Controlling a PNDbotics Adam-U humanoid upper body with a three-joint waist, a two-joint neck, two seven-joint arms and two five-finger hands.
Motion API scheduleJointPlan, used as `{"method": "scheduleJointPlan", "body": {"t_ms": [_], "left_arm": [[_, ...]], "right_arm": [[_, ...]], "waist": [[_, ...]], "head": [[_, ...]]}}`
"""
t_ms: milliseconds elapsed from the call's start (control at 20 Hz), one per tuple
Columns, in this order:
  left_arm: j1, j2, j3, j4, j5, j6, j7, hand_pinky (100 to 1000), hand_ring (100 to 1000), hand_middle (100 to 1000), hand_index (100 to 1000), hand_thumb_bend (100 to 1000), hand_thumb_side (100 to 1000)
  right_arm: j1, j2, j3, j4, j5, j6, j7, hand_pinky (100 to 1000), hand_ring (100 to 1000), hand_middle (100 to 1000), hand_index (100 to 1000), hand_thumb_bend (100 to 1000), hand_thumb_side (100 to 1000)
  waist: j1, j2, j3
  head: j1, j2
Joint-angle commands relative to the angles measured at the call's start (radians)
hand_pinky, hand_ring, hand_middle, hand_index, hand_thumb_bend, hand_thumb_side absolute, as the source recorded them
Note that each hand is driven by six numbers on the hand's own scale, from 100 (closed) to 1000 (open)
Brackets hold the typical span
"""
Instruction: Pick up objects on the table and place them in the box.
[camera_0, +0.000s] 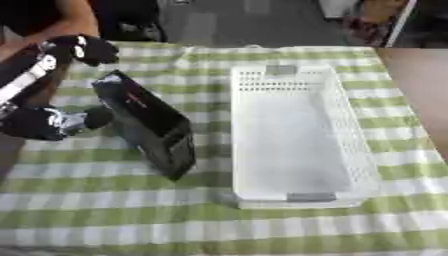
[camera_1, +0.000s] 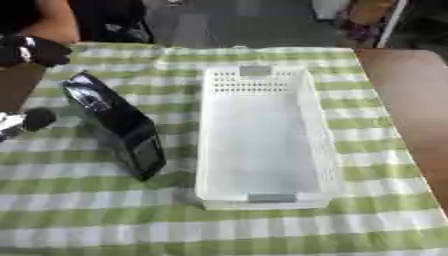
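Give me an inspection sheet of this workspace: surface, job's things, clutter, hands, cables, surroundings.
Surface: table under a green and white checked cloth; bare brown wood at its right edge.
Job's things: black box-shaped object lies left of the white basket, apart from it. The basket's inside looks empty.
Clutter: nothing seen.
Hands: left hand at the view's left edge beside the black object; whether it touches it, or how its fingers stand, cannot be told. Right hand not in view.
Cables: nothing seen.
Surroundings: dark floor beyond the table; a person's arm at the far left corner, touching neither thing.
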Motion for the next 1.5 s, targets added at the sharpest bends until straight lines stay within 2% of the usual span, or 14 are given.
{"method": "scheduleJointPlan", "body": {"t_ms": [50,350,500,1000,1100,1200,1400,1500], "left_arm": [[-0.007,0.017,0.009,-0.012,0.001,0.000,0.003,770,736,827,831,638,756],[-0.006,0.018,0.009,-0.012,0.000,0.000,0.004,775,735,826,830,639,757],[-0.007,0.019,0.010,-0.012,-0.001,0.002,0.004,829,738,825,831,641,756],[-0.006,0.042,0.004,-0.014,-0.005,-0.003,0.002,826,741,819,835,653,758],[-0.007,0.081,-0.009,-0.018,-0.014,-0.015,-0.004,840,751,810,843,668,763],[-0.017,0.156,-0.033,-0.021,-0.028,-0.038,-0.011,849,760,800,852,684,768],[-0.076,0.350,-0.124,0.014,-0.057,-0.101,-0.031,870,780,777,867,732,780],[-0.114,0.403,-0.168,0.045,-0.089,-0.128,-0.047,874,783,773,870,740,777]], "right_arm": [[-0.007,-0.009,-0.011,-0.011,0.001,-0.001,-0.002,792,832,802,812,105,601],[-0.007,-0.009,-0.011,-0.011,0.001,-0.001,-0.002,792,832,802,812,105,601],[-0.007,-0.009,-0.012,-0.011,0.002,-0.001,-0.002,792,832,801,812,106,601],[-0.006,-0.008,-0.012,-0.011,0.002,-0.001,-0.002,792,832,802,812,106,601],[-0.007,-0.009,-0.011,-0.011,0.002,0.000,-0.002,792,832,802,812,107,601],[-0.007,-0.012,-0.010,-0.011,0.002,0.000,0.000,792,832,801,812,107,602],[-0.005,-0.019,-0.007,-0.011,0.003,0.000,0.004,792,832,802,813,107,602],[-0.003,-0.020,-0.005,-0.011,0.002,0.000,0.006,793,833,802,813,107,601]], "waist": [[0.002,-0.006,-0.001],[0.003,-0.006,-0.001],[0.003,-0.006,-0.001],[0.004,-0.006,-0.003],[0.006,-0.007,-0.005],[0.010,-0.009,-0.006],[0.021,-0.015,-0.010],[0.024,-0.017,-0.011]], "head": [[-0.005,0.001],[-0.006,0.001],[-0.006,0.001],[-0.005,0.001],[-0.005,0.001],[-0.005,0.001],[-0.004,0.001],[-0.002,0.001]]}}
